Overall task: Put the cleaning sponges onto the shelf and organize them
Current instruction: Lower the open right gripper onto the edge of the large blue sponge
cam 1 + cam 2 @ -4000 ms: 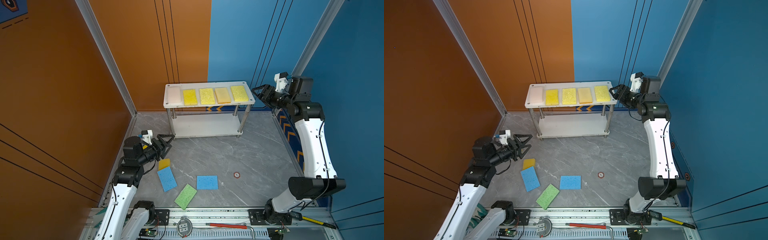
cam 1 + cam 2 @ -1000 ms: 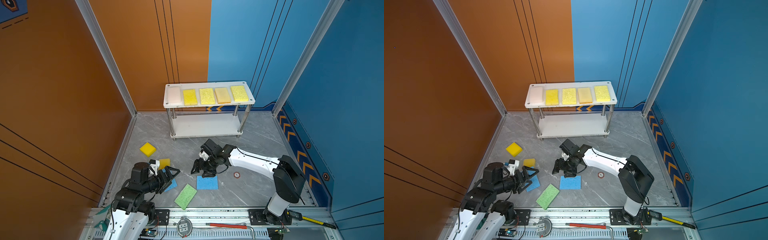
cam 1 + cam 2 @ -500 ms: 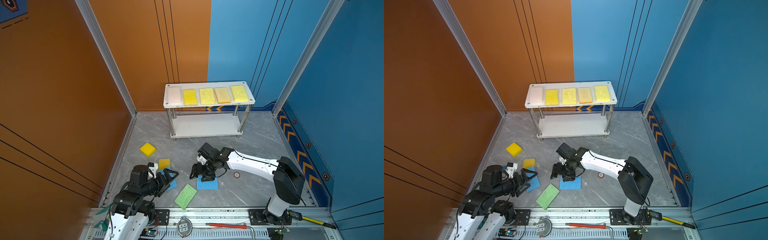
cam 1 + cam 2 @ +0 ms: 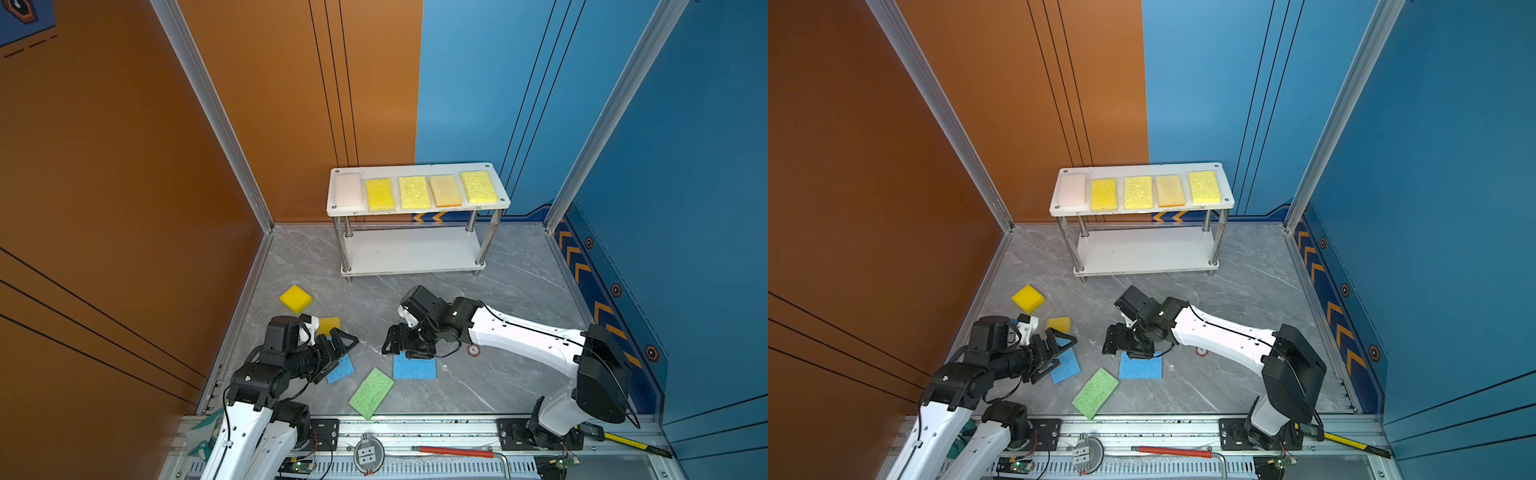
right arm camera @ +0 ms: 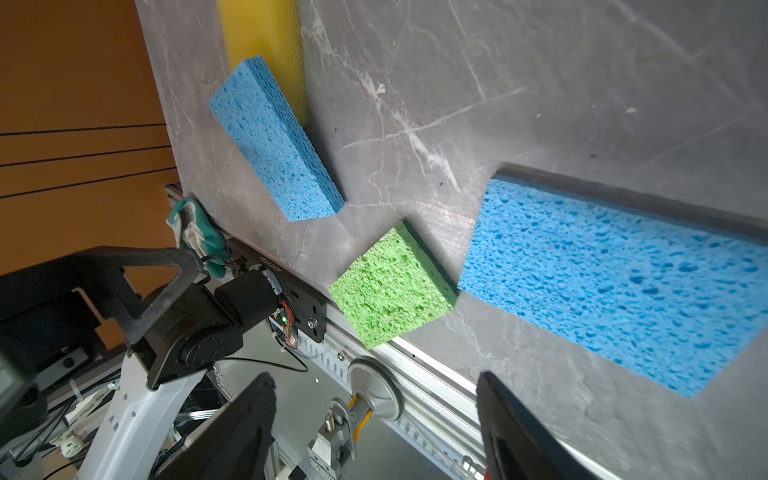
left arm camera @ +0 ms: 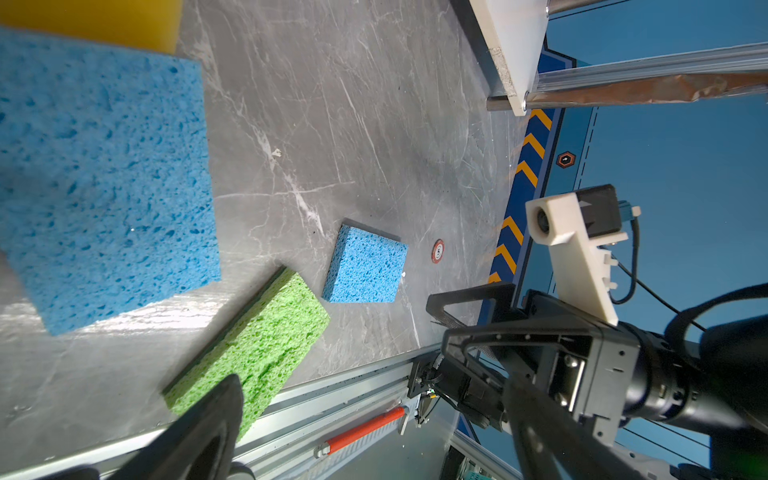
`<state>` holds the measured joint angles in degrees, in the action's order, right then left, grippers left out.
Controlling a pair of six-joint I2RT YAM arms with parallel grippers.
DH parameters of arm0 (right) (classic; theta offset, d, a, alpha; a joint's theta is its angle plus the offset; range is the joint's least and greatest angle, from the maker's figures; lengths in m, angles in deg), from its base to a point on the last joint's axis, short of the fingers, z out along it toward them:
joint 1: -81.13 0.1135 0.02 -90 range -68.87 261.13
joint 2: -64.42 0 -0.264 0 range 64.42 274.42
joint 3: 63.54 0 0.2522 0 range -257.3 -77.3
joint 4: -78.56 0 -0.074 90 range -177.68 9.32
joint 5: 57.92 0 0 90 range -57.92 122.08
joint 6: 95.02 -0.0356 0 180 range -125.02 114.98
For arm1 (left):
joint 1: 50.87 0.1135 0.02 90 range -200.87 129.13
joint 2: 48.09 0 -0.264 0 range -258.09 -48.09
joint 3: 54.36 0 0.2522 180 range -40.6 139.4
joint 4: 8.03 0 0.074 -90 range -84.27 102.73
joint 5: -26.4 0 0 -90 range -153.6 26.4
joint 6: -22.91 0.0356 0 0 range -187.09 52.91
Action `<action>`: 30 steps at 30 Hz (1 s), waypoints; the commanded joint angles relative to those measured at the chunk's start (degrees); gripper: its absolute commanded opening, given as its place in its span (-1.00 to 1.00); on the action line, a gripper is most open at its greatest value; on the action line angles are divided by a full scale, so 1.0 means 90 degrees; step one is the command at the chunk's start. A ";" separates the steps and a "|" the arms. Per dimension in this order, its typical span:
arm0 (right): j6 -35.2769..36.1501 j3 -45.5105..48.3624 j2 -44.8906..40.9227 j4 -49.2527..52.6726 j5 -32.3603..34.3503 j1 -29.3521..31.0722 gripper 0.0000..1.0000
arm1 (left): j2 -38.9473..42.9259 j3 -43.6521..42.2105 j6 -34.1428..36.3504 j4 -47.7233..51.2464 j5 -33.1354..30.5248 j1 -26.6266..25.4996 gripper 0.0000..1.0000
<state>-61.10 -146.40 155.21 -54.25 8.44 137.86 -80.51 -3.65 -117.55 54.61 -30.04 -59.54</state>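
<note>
Left hand (image 4: 338,352): jaws standing wide, holding nothing, hovering over a blue sponge (image 4: 341,369). Right hand (image 4: 402,348): also gaping empty, hanging above the second blue sponge (image 4: 414,368), with a green sponge (image 4: 371,392) lying between them on the table (image 4: 498,286). Two yellow sponges (image 4: 295,298) (image 4: 329,324) are sitting leftward, and five sponges (image 4: 414,192) are lining the top board of the shelf (image 4: 419,210).

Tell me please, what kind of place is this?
Probably a robot test cell, not a home: plain orange and blue panel walls, two arms bolted to an aluminium rail, and sponges staged on a small shelf.
</note>
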 commanded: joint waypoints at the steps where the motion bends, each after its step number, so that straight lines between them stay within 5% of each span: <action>1: -0.0233 0.0157 -0.0195 0.0055 0.0319 0.0164 0.56 | -0.0126 0.0252 0.0383 -0.0073 0.0309 0.0144 0.96; 30: -0.0293 0.1688 0.0088 -0.0463 -0.0344 0.0269 0.64 | -0.0470 0.0193 0.0529 -0.0090 0.0465 0.0475 0.96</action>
<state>-63.57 -132.69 155.23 -57.03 5.75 140.63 -84.86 -2.01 -113.94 53.93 -26.89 -55.74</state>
